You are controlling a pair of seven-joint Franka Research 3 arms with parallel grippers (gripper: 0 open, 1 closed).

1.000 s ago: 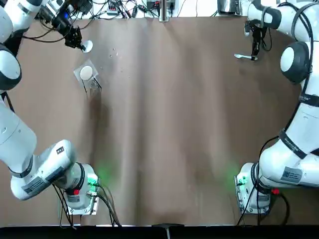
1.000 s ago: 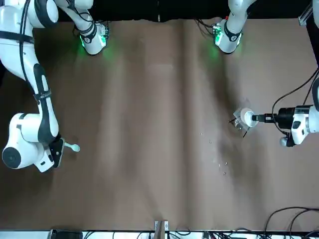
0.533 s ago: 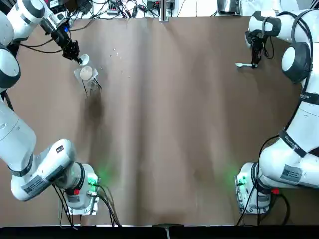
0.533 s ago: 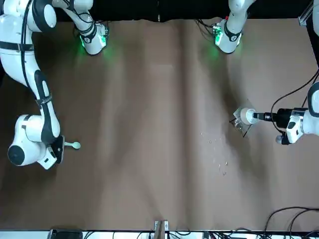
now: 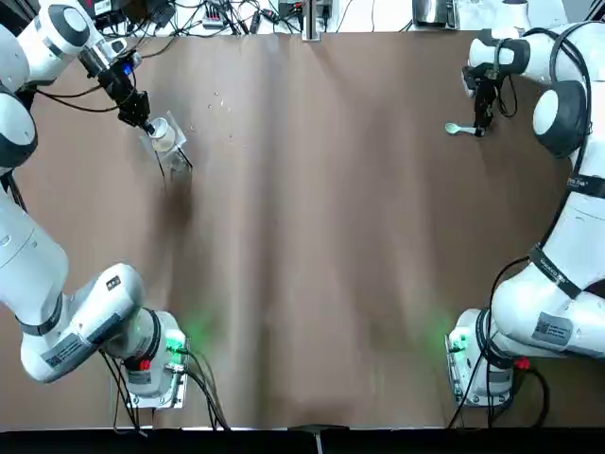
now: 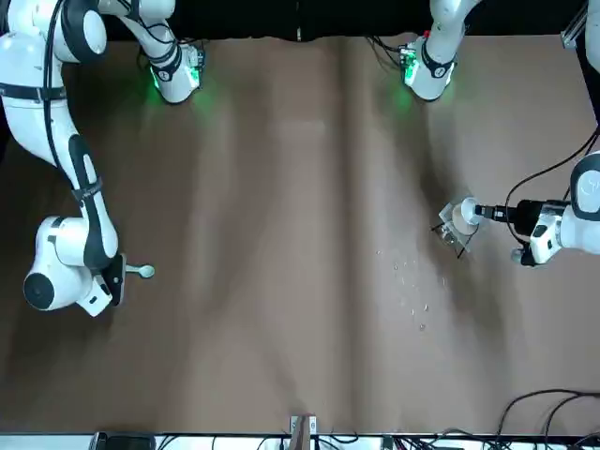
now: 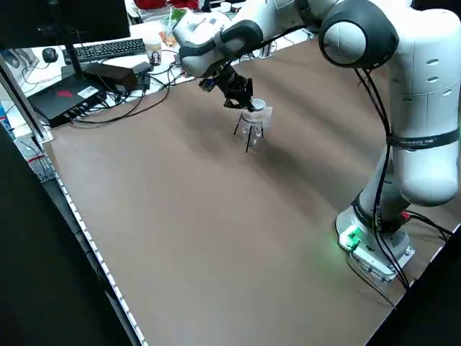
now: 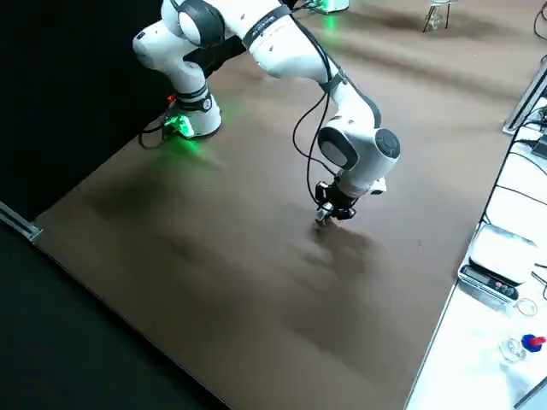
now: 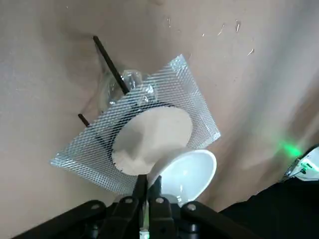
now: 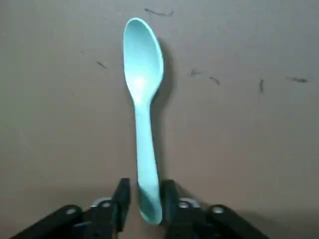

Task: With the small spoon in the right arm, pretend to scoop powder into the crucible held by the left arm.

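Note:
A small white crucible [image 9: 188,169] hangs by its rim from my left gripper [image 9: 147,185], which is shut on it. It sits tilted just over a white disc [image 9: 149,134] lying on a wire mesh [image 9: 192,87] on a tripod. From above, this gripper [image 5: 142,117] and the crucible [image 5: 157,129] are at the table's far left. My right gripper [image 5: 483,117] is at the far right, open around the handle of a small pale-green spoon [image 10: 143,79]. The spoon [image 5: 459,129] lies level, on the brown table, bowl pointing inward.
The tripod stand [image 6: 452,236] with thin black legs stands under the mesh. Small pale specks [image 6: 412,302] are scattered on the table beside it. Cables and equipment [image 5: 217,13] line the far edge. The brown cloth [image 5: 321,236] stretches wide between the two arms.
The left gripper has carried the crucible toward the robot and down onto the mesh stand. The right gripper with the spoon has shifted slightly nearer the robot.

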